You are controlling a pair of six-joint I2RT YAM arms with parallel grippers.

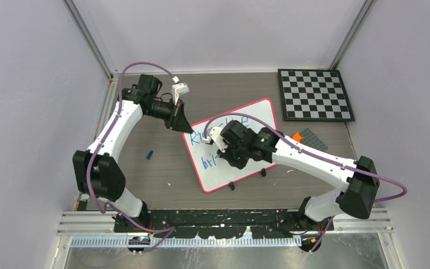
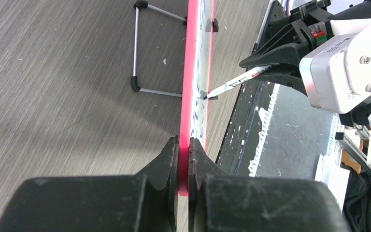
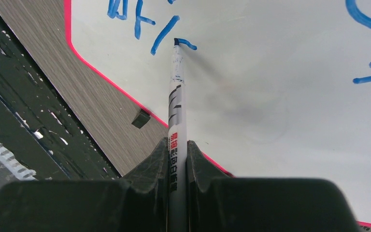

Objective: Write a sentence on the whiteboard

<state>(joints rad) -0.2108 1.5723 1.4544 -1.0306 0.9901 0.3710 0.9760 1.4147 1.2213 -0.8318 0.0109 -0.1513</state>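
Two small black clips (image 1: 231,186) sit on the edge of the whiteboard (image 1: 255,112) nearest the arm bases. Just past them, over the middle of the whiteboard, the right gripper (image 3: 177,145) is clenched on a marker (image 3: 176,96). The marker sticks straight out from between the fingers. Its long side points toward the left part of the whiteboard. Its blue tip touches the white face at the end of a short stroke.

The sentence (image 1: 206,138) is in blue on the whiteboard, in two lines. The top line starts "Ri" and its middle partly hides under the right arm. The lower line shows only its first few letters, so I think the writing is a bit over half done. The bare space for the rest of that line lies sideways from the tip, toward the right side of the whiteboard. So the next move looks like a small slide of the tip along that line, pressed lightly down. The right arm is the near one for it.

At the far left corner of the whiteboard the left gripper (image 2: 183,145) pinches the pink rim, both fingers closed on it. I think it holds things steady. A thin wire stand (image 2: 136,48) shows just beside the whiteboard in the left wrist view.

Off the left side a little blue bit (image 1: 150,154) lies on the table (image 1: 162,185), maybe a cap. Past the far right corner of the whiteboard lies a checkerboard (image 1: 315,94).
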